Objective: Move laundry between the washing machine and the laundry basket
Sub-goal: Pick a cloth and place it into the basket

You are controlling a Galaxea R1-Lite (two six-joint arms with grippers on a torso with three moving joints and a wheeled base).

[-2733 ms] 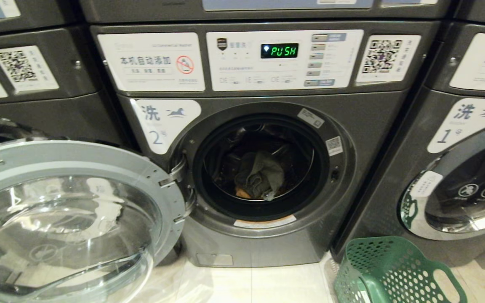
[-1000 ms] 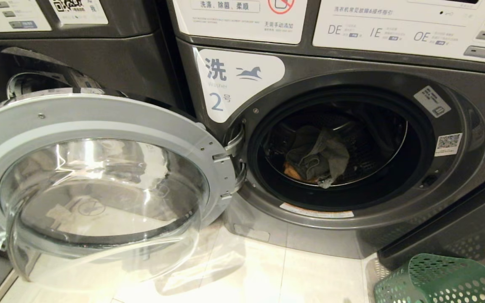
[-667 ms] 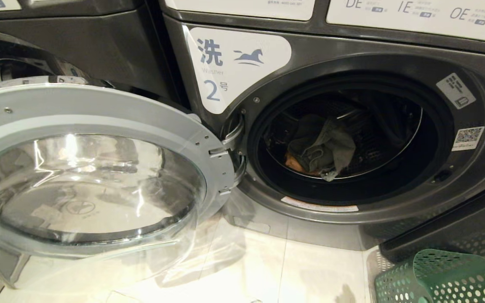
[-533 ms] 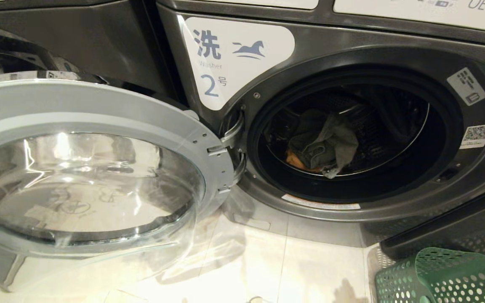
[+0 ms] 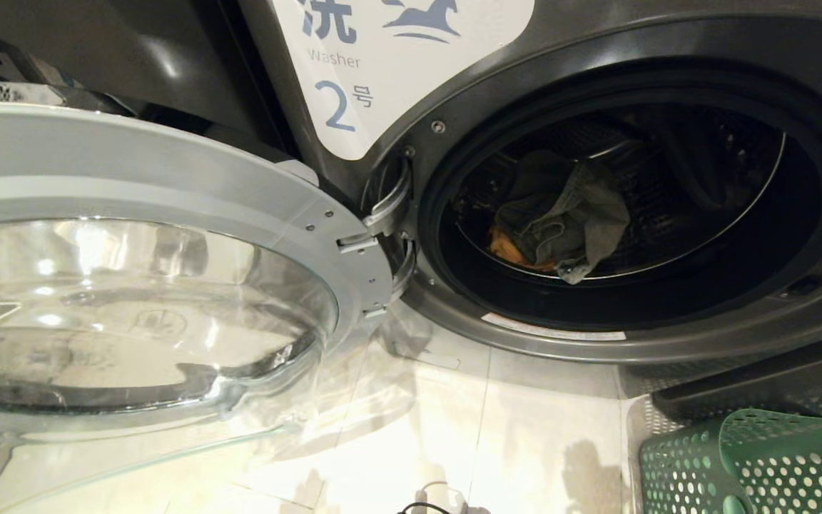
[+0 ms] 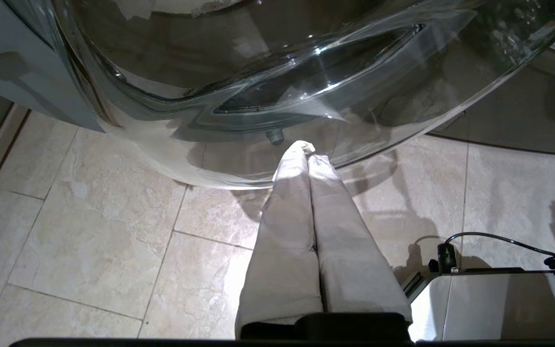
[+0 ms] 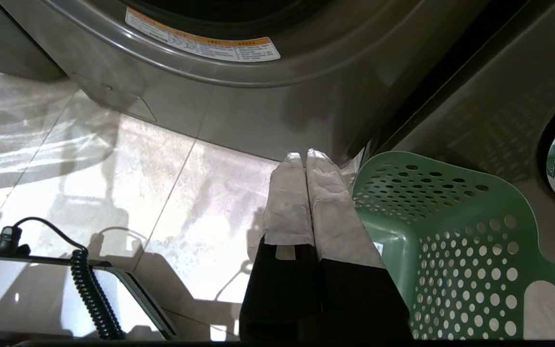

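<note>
Facing the washing machine, door swung wide. Lower right on the floor, the laundry basket. Deep in the drum, the laundry. Both parked, pressed together, empty: left gripper, right gripper. Better to part the jaws before reaching in, clear of the rim.

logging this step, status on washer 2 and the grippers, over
Left gripper and right gripper shut, empty, low over floor. Grey-green garment atop orange one in washing machine, door open. Laundry basket right. Nothing blocking.
</note>
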